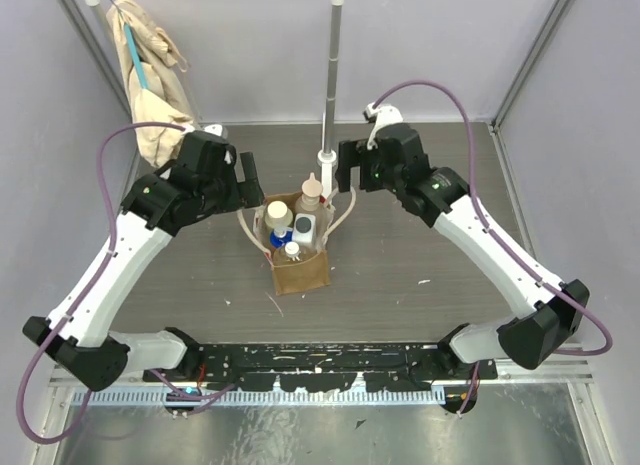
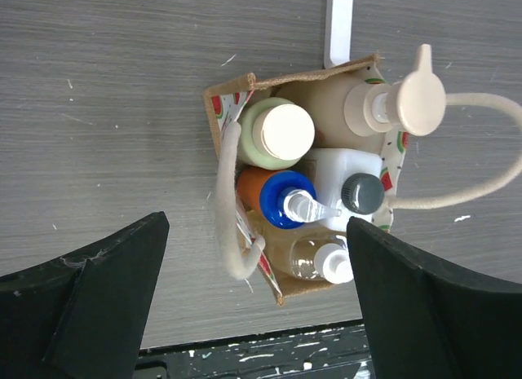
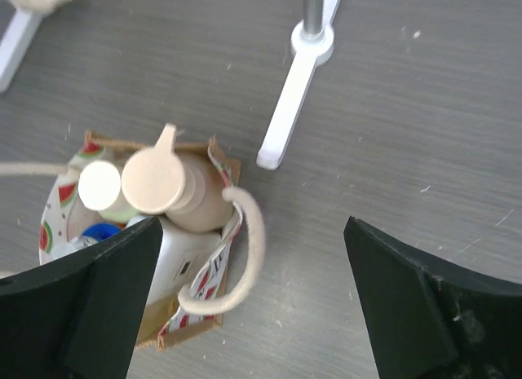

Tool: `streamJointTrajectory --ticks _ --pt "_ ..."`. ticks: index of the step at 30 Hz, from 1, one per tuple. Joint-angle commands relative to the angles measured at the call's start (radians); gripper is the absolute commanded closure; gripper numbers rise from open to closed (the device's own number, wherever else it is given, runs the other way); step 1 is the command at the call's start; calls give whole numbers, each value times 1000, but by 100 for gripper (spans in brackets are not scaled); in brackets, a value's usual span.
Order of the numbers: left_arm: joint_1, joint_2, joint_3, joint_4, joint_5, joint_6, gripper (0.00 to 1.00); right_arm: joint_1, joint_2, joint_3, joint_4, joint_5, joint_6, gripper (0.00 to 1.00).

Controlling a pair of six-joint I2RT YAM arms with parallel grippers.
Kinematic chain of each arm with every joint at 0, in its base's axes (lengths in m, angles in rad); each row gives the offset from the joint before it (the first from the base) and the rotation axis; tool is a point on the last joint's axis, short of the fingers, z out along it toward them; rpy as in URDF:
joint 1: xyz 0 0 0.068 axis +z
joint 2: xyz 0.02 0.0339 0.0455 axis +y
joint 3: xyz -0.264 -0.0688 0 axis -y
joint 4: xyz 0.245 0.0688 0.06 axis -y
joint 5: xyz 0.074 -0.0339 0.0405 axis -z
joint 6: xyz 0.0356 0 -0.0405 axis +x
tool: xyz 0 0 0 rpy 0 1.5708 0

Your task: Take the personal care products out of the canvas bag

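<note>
The bag (image 1: 300, 270) stands upright mid-counter (image 1: 180, 275) with all five bottles inside. The green bottle (image 2: 281, 133) and pump bottle (image 2: 408, 98) are at the far side, the orange bottle (image 2: 281, 200) and white bottle (image 2: 359, 191) in the middle, and the amber bottle (image 2: 322, 261) nearest. Both arms reach inward. The left end effector (image 1: 240, 182) and right end effector (image 1: 360, 167) hang open and empty, flanking the bag's far rim from above. The handles loop out left and right, and a stand (image 1: 330, 85) foot lies just beyond the far edge.

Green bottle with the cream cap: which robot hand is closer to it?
Left. The left gripper hangs just left of the green bottle; the right gripper is across the bag, past the pump bottle.
</note>
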Motion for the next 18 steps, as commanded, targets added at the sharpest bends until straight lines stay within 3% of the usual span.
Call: streamJointTrajectory --ticks 1,5,9,14,16,18 --pt "-3 -61 9 -32 19 -11 2 -40 -4 107 7 -60 -22 0" --pt "-6 -70 15 -125 -57 -36 2 -30 4 86 116 -306 -22 0" --pt "-6 -66 0 -218 -168 -64 2 32 46 117 62 -184 -27 0" --pt "-6 -109 -94 -196 -155 -93 2 31 73 68 -38 160 42 0" --pt "-5 -139 -143 -173 -146 -106 2 31 47 34 -24 131 40 0" --pt "-7 -172 -195 -142 -133 -120 2 31 19 -9 25 5 51 0"
